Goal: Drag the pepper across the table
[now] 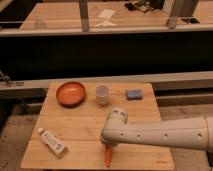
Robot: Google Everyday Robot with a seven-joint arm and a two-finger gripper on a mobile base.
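Note:
The pepper (107, 156) is a small orange-red tapered piece lying near the front edge of the bamboo table (85, 125), its point toward the edge. My white arm reaches in from the right, and its wrist covers the gripper (108, 146), which sits right over the pepper's upper end. The pepper's upper part is hidden under the arm.
An orange bowl (70, 93) sits at the back left, a white cup (102, 94) at the back middle, and a blue-grey sponge (133, 94) at the back right. A white bottle (51, 141) lies at the front left. A dark bench runs behind the table.

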